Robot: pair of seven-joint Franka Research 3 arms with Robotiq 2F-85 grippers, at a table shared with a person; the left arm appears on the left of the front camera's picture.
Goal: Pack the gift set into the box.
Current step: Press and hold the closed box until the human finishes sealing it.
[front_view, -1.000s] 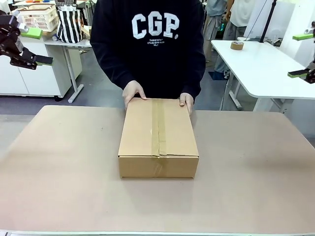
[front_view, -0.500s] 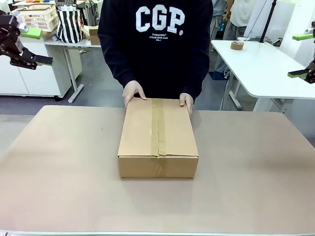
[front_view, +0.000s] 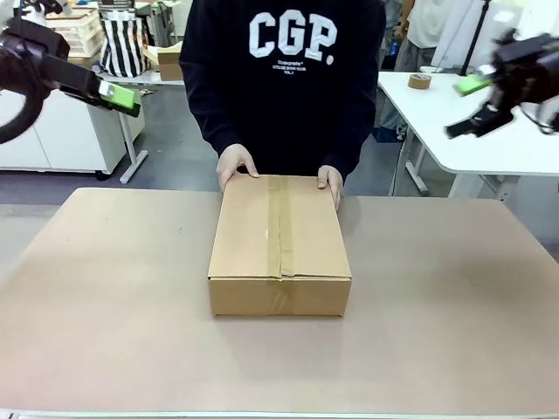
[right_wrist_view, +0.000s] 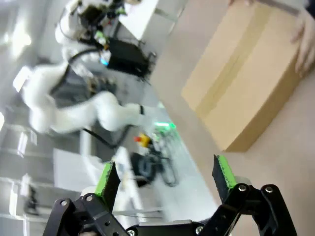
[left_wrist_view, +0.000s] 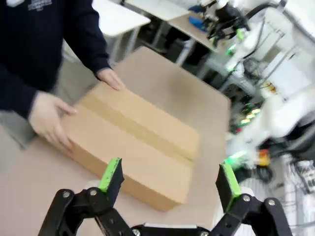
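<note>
The box (front_view: pixel 279 240) is a plain brown carton, shut, with a strip of tape along its top, lying in the middle of the table. A person's hands (front_view: pixel 238 164) rest on its far edge. The gift set is out of view. My left gripper (front_view: pixel 109 92) hangs open high at the back left, well clear of the box. High at the back right, my right gripper (front_view: pixel 467 106) is also open. In the left wrist view the box (left_wrist_view: pixel 133 142) lies beyond the open left gripper (left_wrist_view: pixel 170 172). In the right wrist view the box (right_wrist_view: pixel 246 78) lies far past the open right gripper (right_wrist_view: pixel 165 169).
The tan table (front_view: pixel 105 305) spreads wide around the box. Behind it at the right stands a white table (front_view: pixel 463 131) with a roll of tape (front_view: pixel 420 80). A striped bag (front_view: pixel 122 44) and baskets sit on a bench at the back left.
Both grippers have swung inward from the picture's edges, the left one to the right and the right one to the left. The box and the person's hands have stayed put.
</note>
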